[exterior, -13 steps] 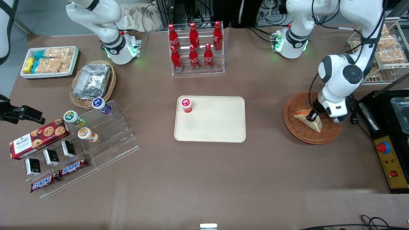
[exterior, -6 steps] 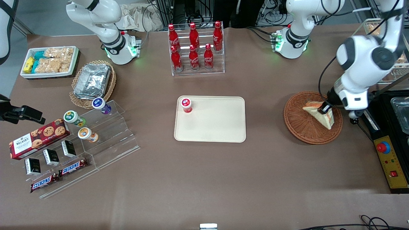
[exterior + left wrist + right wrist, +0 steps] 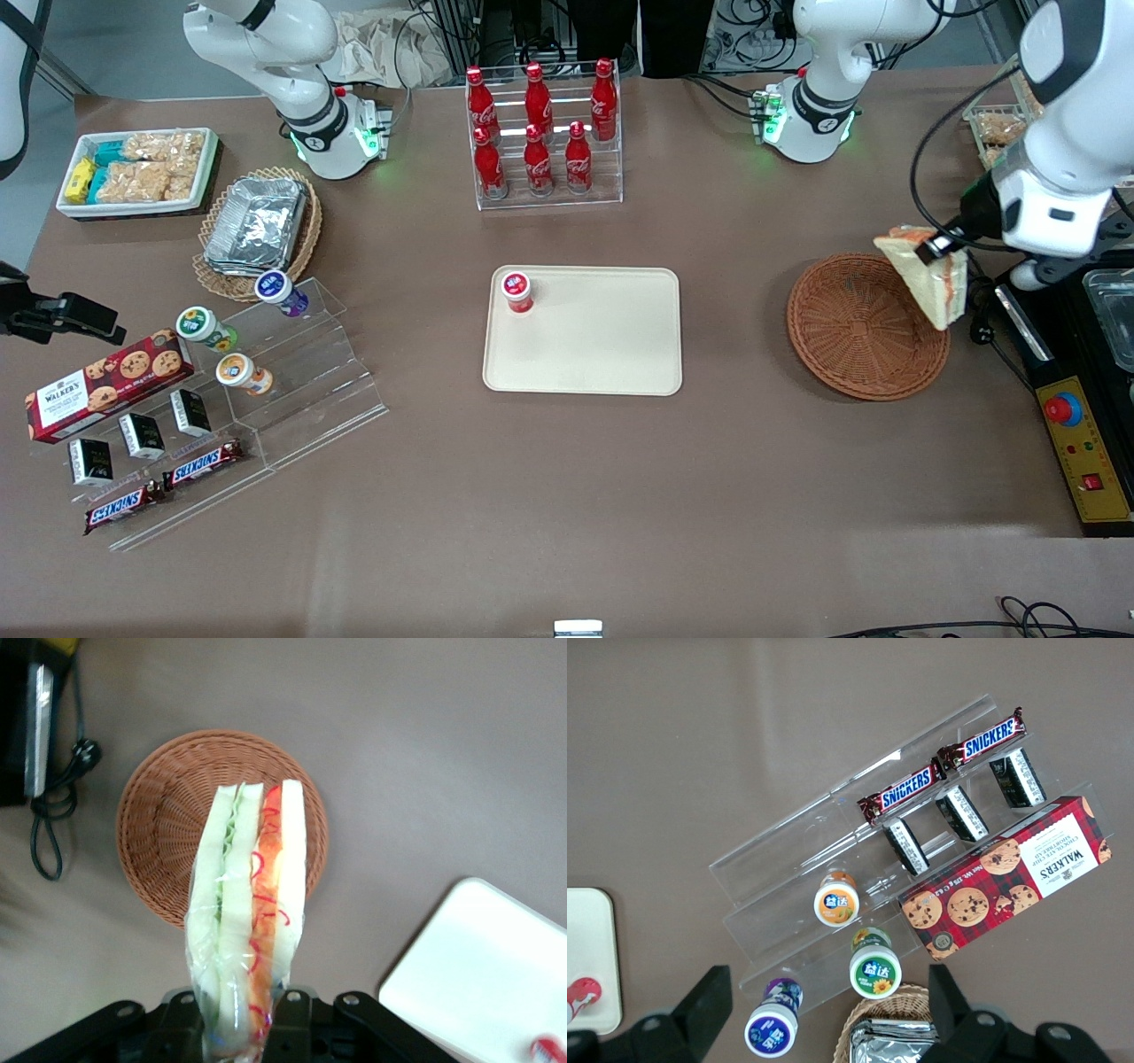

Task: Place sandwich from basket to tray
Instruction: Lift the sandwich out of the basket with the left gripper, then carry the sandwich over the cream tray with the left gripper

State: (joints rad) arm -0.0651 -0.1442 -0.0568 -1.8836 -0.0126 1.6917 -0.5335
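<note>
Gripper [image 3: 941, 245] clamping wrapped white-bread sandwich [image 3: 926, 279], red-green layers

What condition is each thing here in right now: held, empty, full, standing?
Left arm's gripper: shut on the sandwich, raised above the basket's edge.
Triangular white-bread sandwich: lifted, hanging point down, clear of the basket.
Round reddish-brown wicker basket: empty.
Flat cream plastic tray: holds only a red-lidded cup.
Red-lidded cup: upright in a tray corner.

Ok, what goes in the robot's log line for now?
gripper: shut on triangular white-bread sandwich | above round reddish-brown wicker basket | cream rectangular plastic tray: no sandwich yet
</note>
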